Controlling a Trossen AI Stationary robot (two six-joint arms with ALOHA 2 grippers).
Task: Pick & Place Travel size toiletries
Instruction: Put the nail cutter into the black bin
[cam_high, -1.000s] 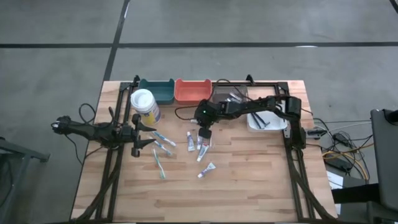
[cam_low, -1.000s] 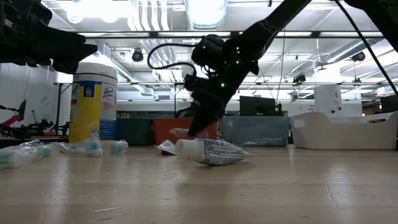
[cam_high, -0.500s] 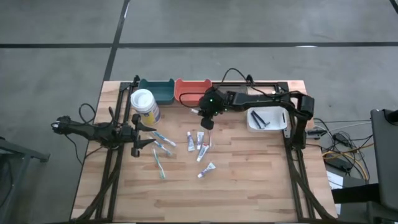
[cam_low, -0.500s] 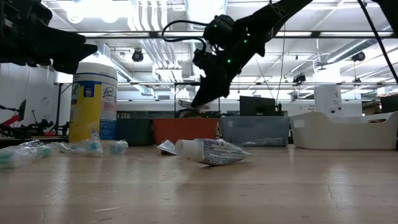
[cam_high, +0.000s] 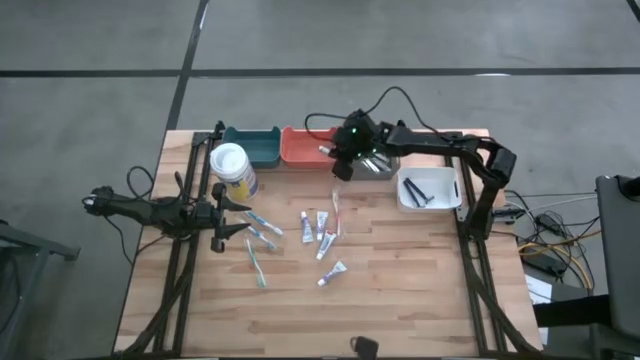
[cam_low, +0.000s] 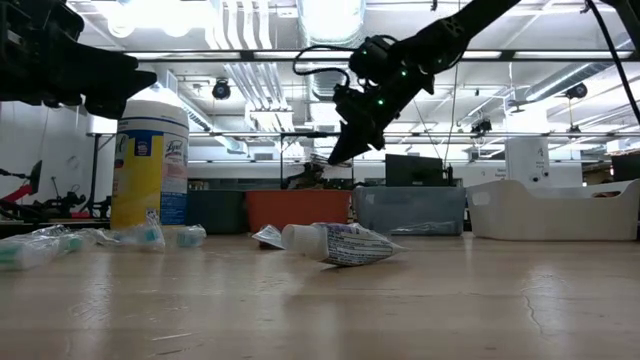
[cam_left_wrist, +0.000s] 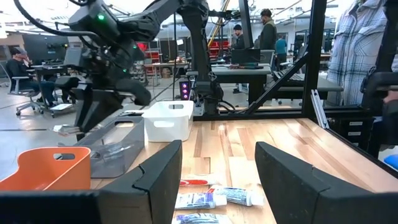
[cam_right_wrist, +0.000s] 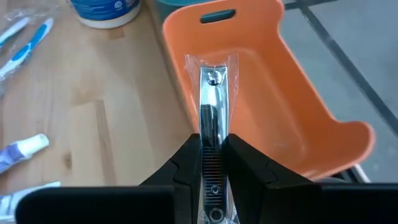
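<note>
- The nail clipper (cam_right_wrist: 213, 118), in a clear wrapper, sits clamped in my right pincer (cam_right_wrist: 211, 163), hanging over the orange bin (cam_right_wrist: 292, 118) and pointing into it.
- In the high view the right pincer (cam_high: 343, 168) is at the far edge of the table (cam_high: 400, 300), about where the orange bin (cam_high: 305, 146) meets the grey bin (cam_high: 382, 166); the low view shows it well above the bins.
- I judge this a carry near its end: what is left of it is to move right over the grey bin, lower and let go.
- Still loose mid-table: several tubes (cam_high: 322, 229), one more tube (cam_high: 333, 272) nearer me, a red brush (cam_high: 335, 208) and blue brushes (cam_high: 262, 232).
- The white bin (cam_high: 430, 192) already holds a few dark sticks; the grey bin holds some clear-wrapped pieces; the teal bin (cam_high: 251, 146) shows nothing I can make out.
- So I reckon the sorting is partly done, with most tubes and brushes left.
- My left pincer (cam_left_wrist: 217, 177) waits by the table's left edge near the wipes tub (cam_high: 231, 168), fingers apart, holding nothing.
</note>
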